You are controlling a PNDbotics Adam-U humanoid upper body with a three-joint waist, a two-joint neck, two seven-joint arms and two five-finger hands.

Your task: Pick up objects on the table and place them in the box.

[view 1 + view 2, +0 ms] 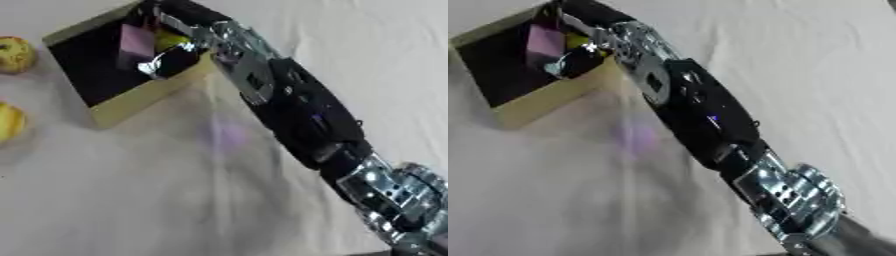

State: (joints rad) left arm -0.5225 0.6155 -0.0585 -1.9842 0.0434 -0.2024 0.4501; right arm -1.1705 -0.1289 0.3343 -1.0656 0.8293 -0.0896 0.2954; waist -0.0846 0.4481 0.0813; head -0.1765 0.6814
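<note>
You get soft, even light on the pale table (131,200), with both views blurred. Glare glints off the silver joints of the right arm (297,110); the box (131,102) interior stays dark.

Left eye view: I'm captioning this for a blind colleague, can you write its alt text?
The robot's right hand reaches into an open, dark-lined cardboard box at upper left, fingers open around something yellow, beside a pinkish-purple block. Two yellowish round fruits lie on the pale table left of the box.
</note>
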